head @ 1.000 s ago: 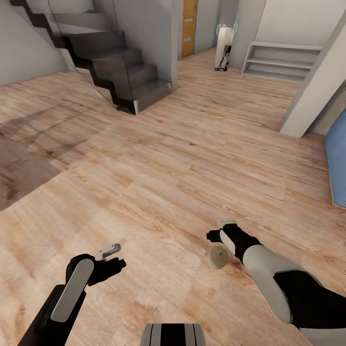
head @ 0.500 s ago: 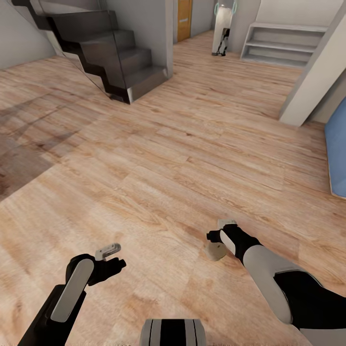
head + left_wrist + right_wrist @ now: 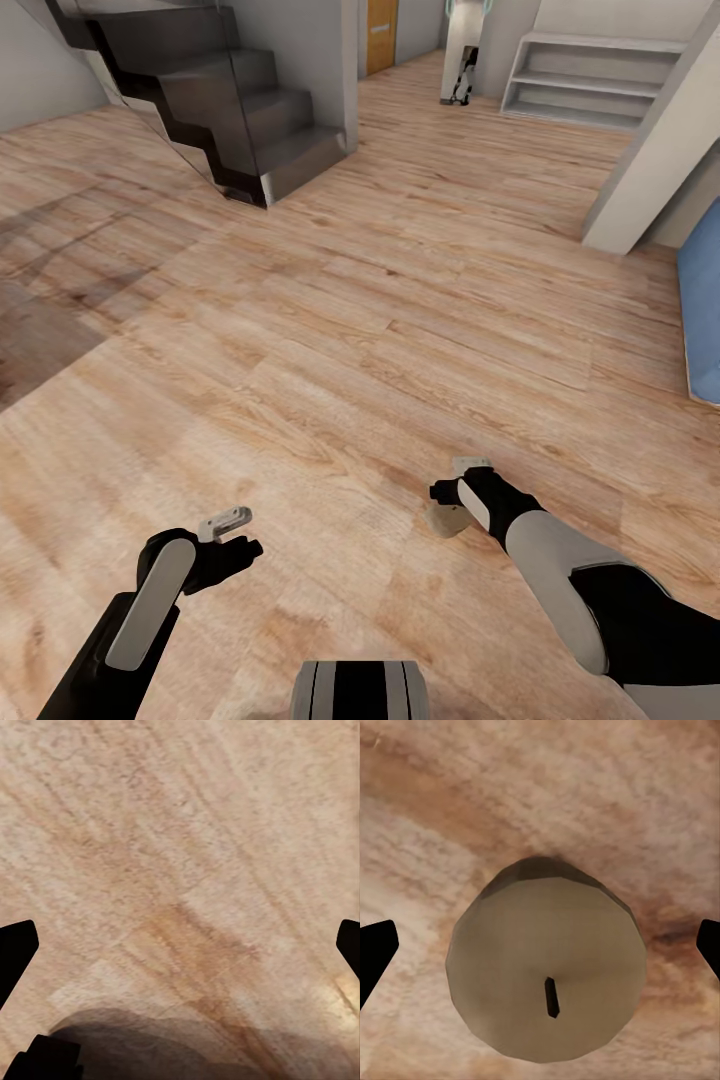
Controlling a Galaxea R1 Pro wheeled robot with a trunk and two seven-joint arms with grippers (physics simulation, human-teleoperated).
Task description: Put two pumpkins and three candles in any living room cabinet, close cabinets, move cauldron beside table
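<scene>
A candle (image 3: pixel 447 519) is seen on the wooden floor (image 3: pixel 330 330), directly beneath the right gripper (image 3: pixel 462 480), in open floor well apart from the staircase (image 3: pixel 215 120) and the white shelf unit (image 3: pixel 590 85). In the right wrist view the candle (image 3: pixel 547 967) is presented end-on, its round top and dark wick facing the camera, with the two fingertips set wide at either side and clear of it. The right gripper is therefore judged spread open and holding nothing. The candle stands on the floor and is not lifted off it.

The left gripper (image 3: pixel 232 530) is held low over bare floor; in its wrist view the fingertips stand wide apart with nothing between them.

The step in hand is judged to be the pick-up of the candle. It is best done by a straight descent with the candle kept centred between the fingers, which are closed on the cylinder's side wall below the top rim, so that it is not tipped or rolled away.

The candle's long axis is judged to run roughly along the gripper's approach line, wick end towards the gripper
</scene>
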